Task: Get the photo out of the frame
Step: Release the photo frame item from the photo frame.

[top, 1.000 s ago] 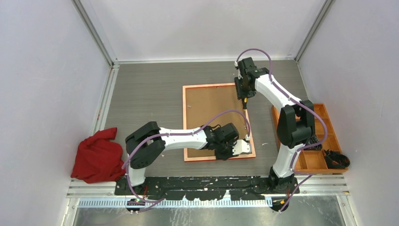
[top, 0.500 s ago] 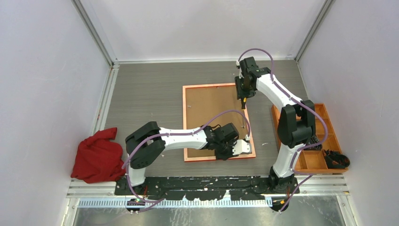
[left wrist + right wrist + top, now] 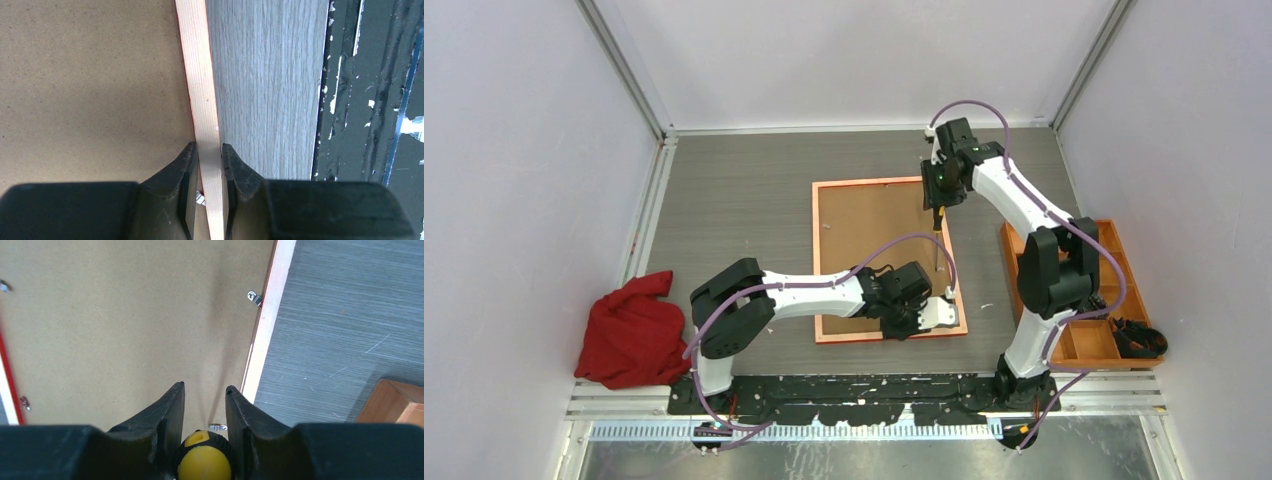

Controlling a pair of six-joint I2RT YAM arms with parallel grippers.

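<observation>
Left gripper [image 3: 210,150] is clamped on the frame [image 3: 816,260], fingers pinching the pale wooden rail nearest the desk's near edge, around the middle. Frame's lying flat and face down around the middle of the desk, a bit toward the right, with the brown backing board [image 3: 874,235] facing up. Right gripper [image 3: 205,390] is closed around a screwdriver [image 3: 204,461] with a yellow-and-black handle, shaft pointing down over the frame's right rail, close to one of the little metal clips [image 3: 255,298]. Can't tell if the tip is touching. Red cloth [image 3: 632,335] sits near the left edge, orange tray [image 3: 1124,262] along the right edge.
</observation>
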